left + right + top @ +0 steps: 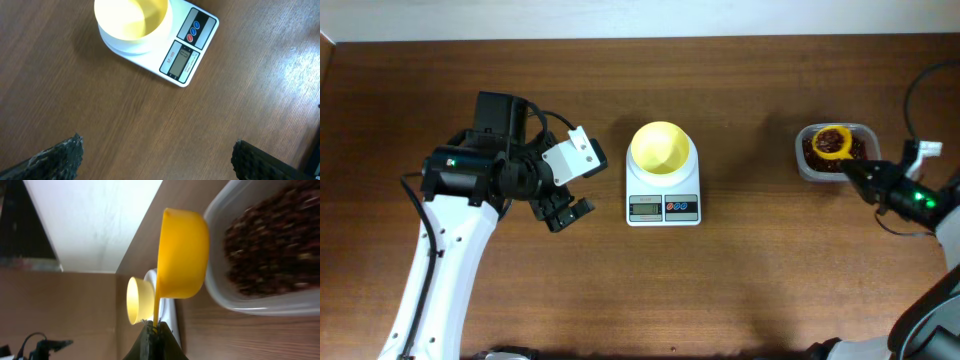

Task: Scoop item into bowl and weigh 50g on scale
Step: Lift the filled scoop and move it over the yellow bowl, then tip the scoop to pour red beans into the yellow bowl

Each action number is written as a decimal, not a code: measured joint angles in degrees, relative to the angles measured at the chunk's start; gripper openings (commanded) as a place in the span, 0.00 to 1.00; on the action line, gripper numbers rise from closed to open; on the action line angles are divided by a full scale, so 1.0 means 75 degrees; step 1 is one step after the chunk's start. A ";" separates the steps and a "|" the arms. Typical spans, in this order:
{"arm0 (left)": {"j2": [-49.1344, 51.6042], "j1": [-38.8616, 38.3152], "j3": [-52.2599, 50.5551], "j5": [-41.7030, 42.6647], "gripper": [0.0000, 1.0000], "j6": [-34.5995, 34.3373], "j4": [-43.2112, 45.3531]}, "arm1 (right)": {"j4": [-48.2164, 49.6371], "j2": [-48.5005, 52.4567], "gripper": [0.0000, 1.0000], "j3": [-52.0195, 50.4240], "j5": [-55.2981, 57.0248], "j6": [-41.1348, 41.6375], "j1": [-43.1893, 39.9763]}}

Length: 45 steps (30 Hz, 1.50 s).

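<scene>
Pale-yellow bowl [660,148] upright on white scale [663,207], seemingly empty, red-brown beans [856,150] in clear tub [801,168]

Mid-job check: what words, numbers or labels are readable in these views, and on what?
None legible.
Small white square digital scale: small print above its grey display, too small to read; display digits not discernible.
Red and blue buttons: white marks, too blurred.
Yellow plastic scoop, pale-yellow round plastic bowl, clear plastic tub: no text seen.

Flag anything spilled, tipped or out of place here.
Nothing stands out: the bowl sits upright on the scale, the beans are in the tub and scoop, none on the table.
</scene>
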 measured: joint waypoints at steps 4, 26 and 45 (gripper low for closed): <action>0.0000 0.0000 0.0000 0.0000 0.99 -0.0003 0.0003 | 0.0026 0.0000 0.04 -0.0003 -0.0108 0.0425 0.1294; 0.0000 0.0000 -0.0006 0.0000 0.99 0.0000 0.0000 | 0.3724 0.0009 0.04 -0.0073 0.1504 0.1122 0.5546; 0.0000 0.0000 -0.0006 0.0000 0.99 0.0000 0.0000 | 0.3698 0.0029 0.04 -0.0073 0.3028 -0.1297 0.6088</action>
